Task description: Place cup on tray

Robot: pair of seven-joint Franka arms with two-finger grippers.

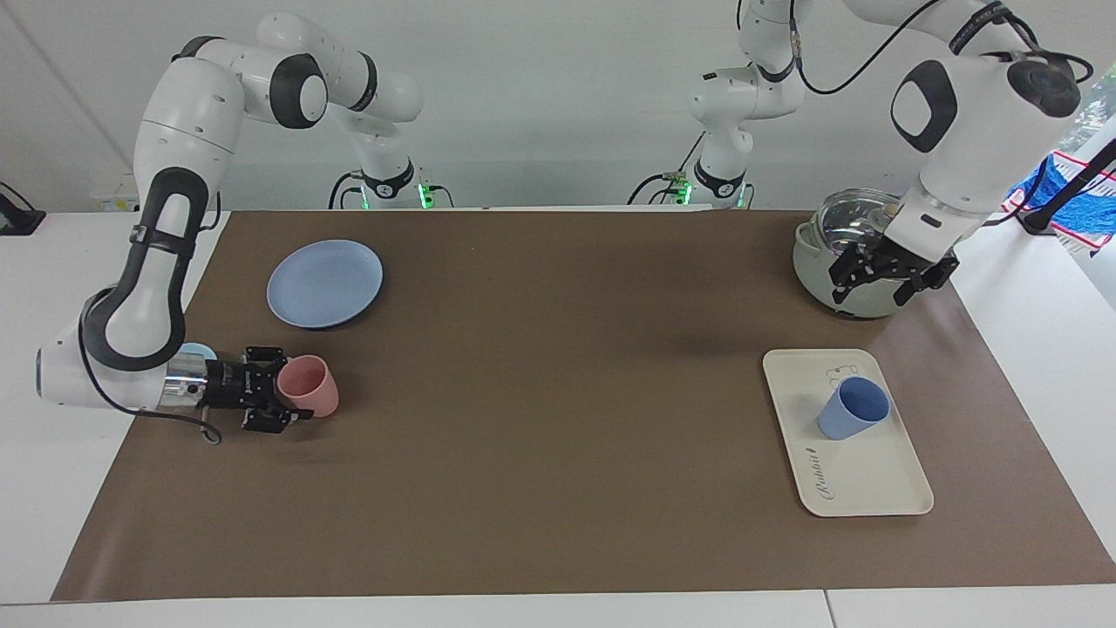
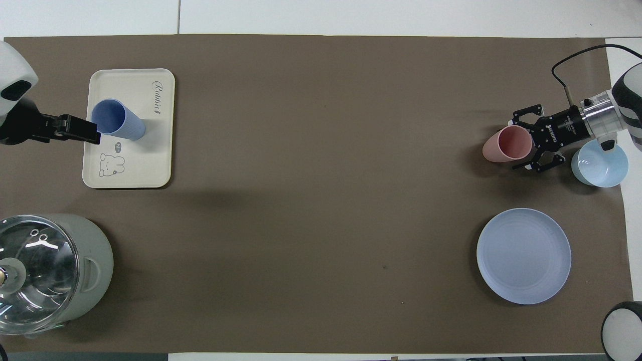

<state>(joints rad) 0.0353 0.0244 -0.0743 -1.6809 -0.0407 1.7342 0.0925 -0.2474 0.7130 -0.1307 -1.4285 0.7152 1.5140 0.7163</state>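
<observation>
The blue cup (image 1: 853,408) (image 2: 118,119) stands upright on the cream tray (image 1: 863,480) (image 2: 145,160), at the left arm's end of the table. Nothing touches the cup. My left gripper (image 1: 881,277) (image 2: 95,133) hangs open and empty, high in the air near the tray's edge. My right gripper (image 1: 288,391) (image 2: 525,145) lies low over the mat at the right arm's end, right at the rim of an upright pink cup (image 1: 309,385) (image 2: 504,145).
A grey pot with a glass lid (image 1: 828,270) (image 2: 50,271) stands nearer to the robots than the tray. A round blue plate (image 1: 324,283) (image 2: 523,255) and a light-blue bowl (image 1: 199,351) (image 2: 599,163) sit near the pink cup.
</observation>
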